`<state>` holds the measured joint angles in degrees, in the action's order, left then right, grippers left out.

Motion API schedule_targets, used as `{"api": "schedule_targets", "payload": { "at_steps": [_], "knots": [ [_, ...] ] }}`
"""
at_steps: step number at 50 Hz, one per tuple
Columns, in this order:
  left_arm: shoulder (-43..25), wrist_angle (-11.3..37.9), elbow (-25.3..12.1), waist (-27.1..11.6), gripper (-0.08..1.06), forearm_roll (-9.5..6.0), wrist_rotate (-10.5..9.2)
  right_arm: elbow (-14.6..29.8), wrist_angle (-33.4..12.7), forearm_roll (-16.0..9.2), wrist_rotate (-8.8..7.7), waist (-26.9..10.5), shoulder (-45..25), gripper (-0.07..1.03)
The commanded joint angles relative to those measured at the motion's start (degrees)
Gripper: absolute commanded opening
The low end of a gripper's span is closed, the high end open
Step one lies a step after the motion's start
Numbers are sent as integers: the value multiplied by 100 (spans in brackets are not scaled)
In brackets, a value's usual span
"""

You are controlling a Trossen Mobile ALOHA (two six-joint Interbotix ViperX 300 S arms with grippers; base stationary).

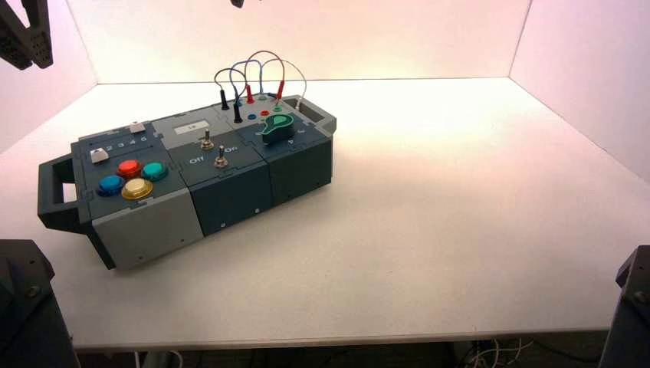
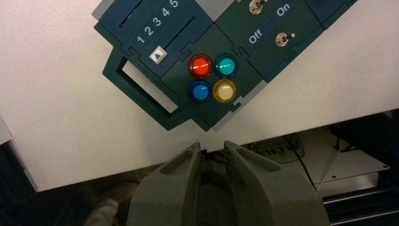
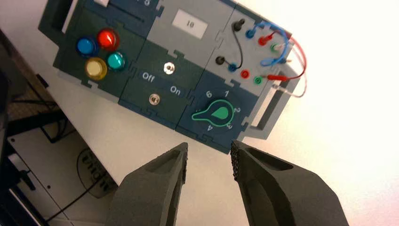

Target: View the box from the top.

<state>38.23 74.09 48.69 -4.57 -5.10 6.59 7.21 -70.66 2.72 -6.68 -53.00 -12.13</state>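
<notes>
The box (image 1: 192,172), a long grey and dark-teal panel unit, lies on the left half of a white bench (image 1: 460,230), its long axis running diagonally from the near left toward the far centre. One end handle (image 1: 57,192) points to the robot's near left; the other handle (image 1: 310,113) faces the far wall. Four round buttons cluster at the near end: red button (image 1: 129,167), teal button (image 1: 154,171), blue button (image 1: 111,184) and yellow button (image 1: 137,188). Past them stand two toggle switches (image 1: 220,157) between "Off" and "On" lettering, then a green knob (image 1: 277,127) ringed by numbers, and looped wires (image 1: 257,77) arching over the far end.

Both arms hang above the box, looking down. The left pincer (image 2: 211,148) hovers over the bench edge just off the button end, its fingers a narrow gap apart and holding nothing. In its view a white slider tab (image 2: 158,55) sits below the numeral 1 on a scale marked 1 to 6. The right pincer (image 3: 209,155) is above the bench near the knob end, fingers moderately spread and empty.

The bench top is plain matte white, enclosed by pale walls (image 1: 306,38) at the back and sides, with a warm pinkish glow along the rear.
</notes>
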Motion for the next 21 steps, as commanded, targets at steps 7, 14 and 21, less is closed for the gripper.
{"api": "schedule_targets", "payload": {
  "at_steps": [7, 14, 21],
  "knots": [
    [18, -53, 9, 26, 29, -18, 79, 53, 62, -26, 9, -18, 79, 49],
    [18, -62, 79, 26, 29, -9, 114, 97, 167, -26, 9, -18, 53, 49],
    [18, -105, 62, 26, 29, -9, 123, 149, 272, -26, 18, -18, 44, 49]
  ]
}}
